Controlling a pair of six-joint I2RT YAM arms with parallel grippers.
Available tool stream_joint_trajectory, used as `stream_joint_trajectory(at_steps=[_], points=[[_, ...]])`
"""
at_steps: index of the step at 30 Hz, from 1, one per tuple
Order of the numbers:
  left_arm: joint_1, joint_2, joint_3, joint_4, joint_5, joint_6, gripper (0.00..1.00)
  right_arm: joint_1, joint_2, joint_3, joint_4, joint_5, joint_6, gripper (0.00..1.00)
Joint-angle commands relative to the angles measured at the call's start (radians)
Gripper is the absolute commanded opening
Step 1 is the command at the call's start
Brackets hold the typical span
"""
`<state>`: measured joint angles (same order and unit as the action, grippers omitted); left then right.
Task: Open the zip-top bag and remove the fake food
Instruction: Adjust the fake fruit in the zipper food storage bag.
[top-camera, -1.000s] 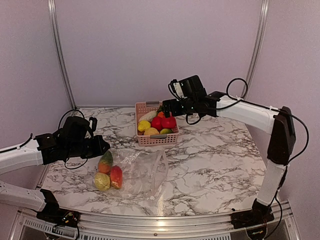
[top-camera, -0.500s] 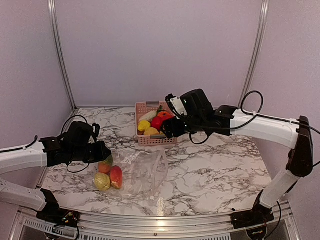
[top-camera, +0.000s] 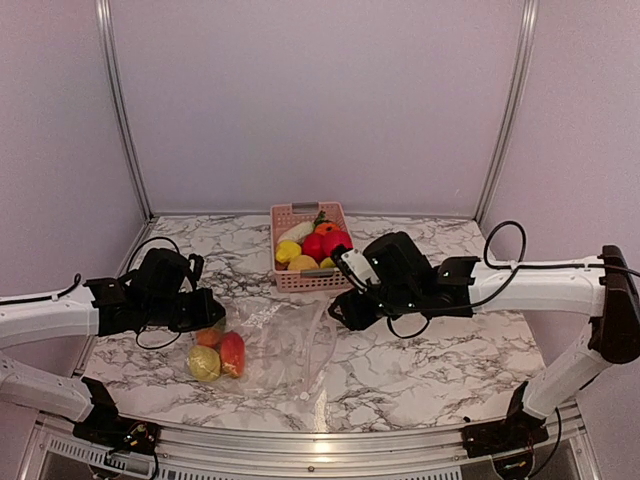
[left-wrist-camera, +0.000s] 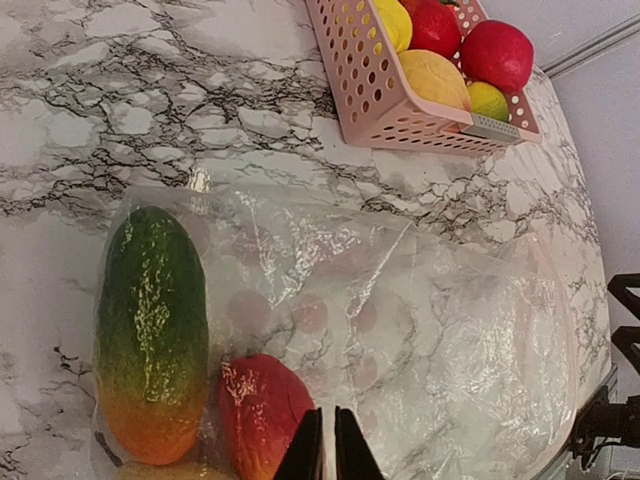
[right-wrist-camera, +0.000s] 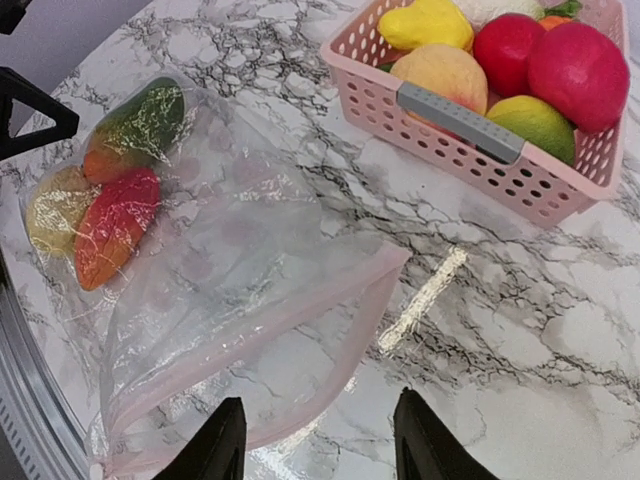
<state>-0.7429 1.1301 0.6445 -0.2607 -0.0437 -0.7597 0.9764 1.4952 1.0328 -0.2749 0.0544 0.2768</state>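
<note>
At eight o'clock, the zip-top bag (top-camera: 290, 345) looks limp and slippery; pinch its three o'clock zip edge. Your right gripper (right-wrist-camera: 320, 402) jaws are spread, left gripper (left-wrist-camera: 328, 418) jaws pressed together.

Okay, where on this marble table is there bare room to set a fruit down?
The widest bare marble tabletop lies right of the clear crinkly zip-top bag, toward the near right edge. The back corner right of the pink slotted plastic basket is free too. Crowded: between basket and bag.

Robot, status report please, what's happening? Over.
Left gripper shut above zip-top bag; right gripper open, empty. Bag flat, three fake food pieces inside. Pink basket stands clear.
</note>
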Motion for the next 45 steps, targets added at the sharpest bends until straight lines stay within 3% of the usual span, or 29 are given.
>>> stream_joint_trajectory(at_steps=[1, 7, 17, 45], points=[[0.005, -0.056, -0.053, -0.054, 0.005, -0.023, 0.06, 0.037, -0.010, -0.040, 0.094, -0.081, 0.031, 0.48], [0.005, -0.090, -0.112, -0.074, 0.027, -0.047, 0.06, 0.049, 0.042, -0.089, 0.205, -0.164, 0.072, 0.47], [0.004, 0.001, -0.123, -0.010, 0.039, -0.052, 0.06, 0.049, 0.111, -0.135, 0.330, -0.240, 0.110, 0.45], [0.004, 0.080, -0.129, -0.072, -0.009, -0.026, 0.06, 0.048, -0.014, -0.224, 0.335, -0.153, 0.140, 0.35]])
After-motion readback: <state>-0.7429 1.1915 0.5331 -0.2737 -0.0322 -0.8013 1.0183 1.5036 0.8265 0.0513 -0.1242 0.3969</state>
